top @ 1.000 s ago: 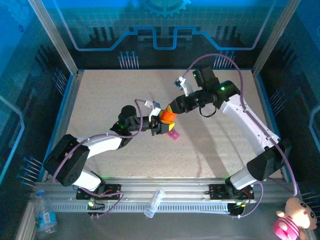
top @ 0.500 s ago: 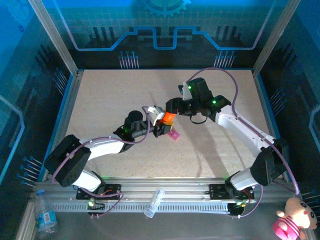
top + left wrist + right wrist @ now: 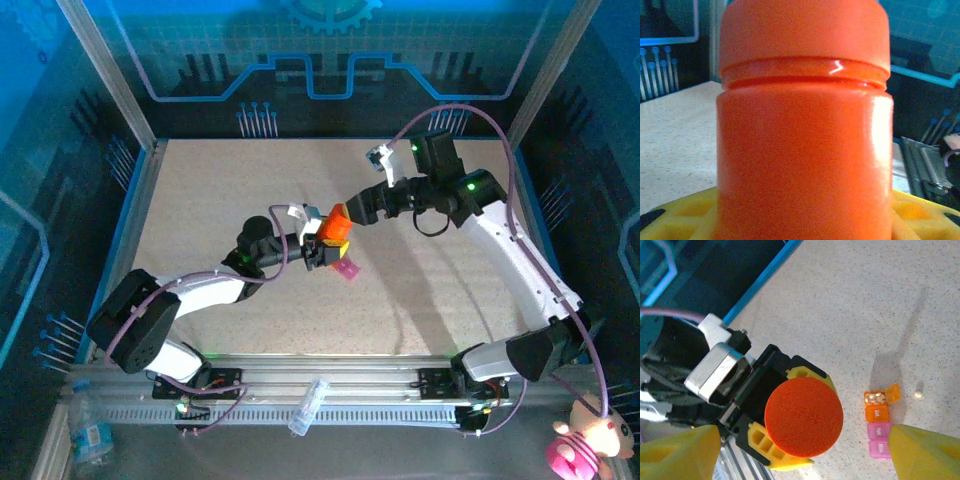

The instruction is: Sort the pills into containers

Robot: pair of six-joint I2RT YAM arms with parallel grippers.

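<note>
Mid-table blocked: bottle [image 3: 336,226] clamped in left gripper [image 3: 320,243]; right gripper [image 3: 358,208] spread wide just above its cap [image 3: 803,423]; containers [image 3: 877,427] and pill [image 3: 918,394] lie beside; table [image 3: 200,190] bare far left and along near edge.

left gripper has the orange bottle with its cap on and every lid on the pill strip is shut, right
Not every lid. The left gripper does hold the orange bottle, cap on, but the right wrist view shows the end orange compartment of the containers with its lid open and pills inside.
</note>
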